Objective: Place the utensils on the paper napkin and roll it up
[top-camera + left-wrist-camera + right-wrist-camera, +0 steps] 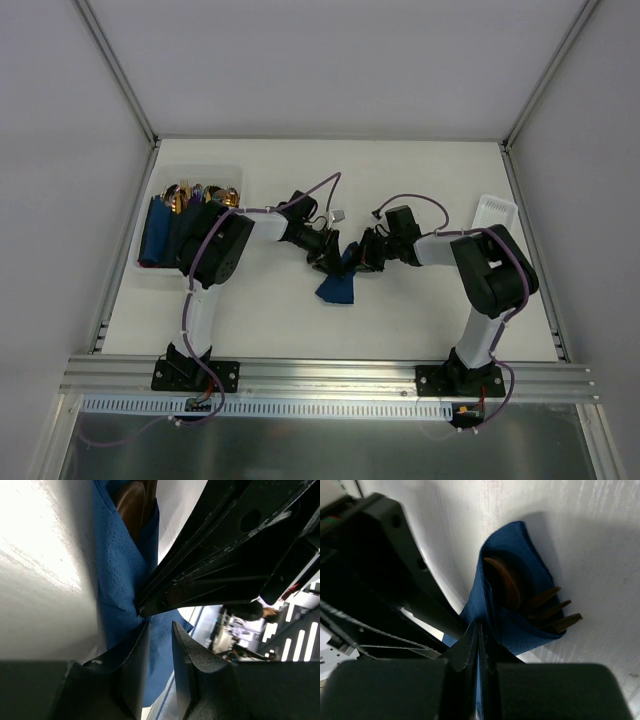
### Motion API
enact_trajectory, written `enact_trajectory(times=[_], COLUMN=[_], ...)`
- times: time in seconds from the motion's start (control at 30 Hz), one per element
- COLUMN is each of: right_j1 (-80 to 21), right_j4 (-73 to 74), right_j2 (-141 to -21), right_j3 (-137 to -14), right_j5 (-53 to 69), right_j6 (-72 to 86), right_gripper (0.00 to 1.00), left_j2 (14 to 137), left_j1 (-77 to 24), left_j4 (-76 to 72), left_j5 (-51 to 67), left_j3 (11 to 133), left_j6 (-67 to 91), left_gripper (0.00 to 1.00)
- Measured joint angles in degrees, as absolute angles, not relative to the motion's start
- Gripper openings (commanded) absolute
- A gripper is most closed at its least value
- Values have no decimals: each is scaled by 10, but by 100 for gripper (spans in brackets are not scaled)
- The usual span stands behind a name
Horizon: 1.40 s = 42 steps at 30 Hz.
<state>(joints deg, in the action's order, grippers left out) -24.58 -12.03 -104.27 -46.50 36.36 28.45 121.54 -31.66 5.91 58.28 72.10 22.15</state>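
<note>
The navy paper napkin (338, 287) lies mid-table, folded over the utensils. In the right wrist view a bronze spoon bowl (502, 582) and fork tines (551, 611) stick out of the napkin (520, 627). My right gripper (479, 630) is shut on a raised edge of the paper. My left gripper (161, 626) faces it from the other side, its jaws a little apart, with napkin (117, 575) showing in the gap but not pinched. A utensil end (134, 502) peeks from the fold. In the top view both grippers, left (328, 262) and right (358, 258), meet over the napkin.
A clear bin (150, 272) at the left holds more gold cutlery (195, 193) and folded navy napkins (157, 235). A white tray (497, 212) sits at the back right. The right arm's black body (225, 555) fills the left wrist view close ahead.
</note>
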Motion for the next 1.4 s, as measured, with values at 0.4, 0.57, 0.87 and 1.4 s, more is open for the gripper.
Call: enact_trajectory(times=[0.4, 0.57, 0.87, 1.4], right_j1=[-238, -238, -239, -240], right_j4=[-117, -111, -96, -89], right_j2=[-1053, -1056, -1057, -1058], right_j3=[-465, -465, -465, -465], right_j5=[382, 387, 397, 402], right_j6=[290, 293, 294, 293], right_gripper=[0, 0, 0, 0], left_j2=[1200, 1169, 1143, 1096], left_j1=[-310, -310, -310, -345], left_j4=[-17, -28, -32, 66], left_j5=[611, 602, 596, 600], left_j3=[637, 597, 563, 509], left_j6=[231, 215, 186, 112], left_gripper=[27, 28, 29, 27])
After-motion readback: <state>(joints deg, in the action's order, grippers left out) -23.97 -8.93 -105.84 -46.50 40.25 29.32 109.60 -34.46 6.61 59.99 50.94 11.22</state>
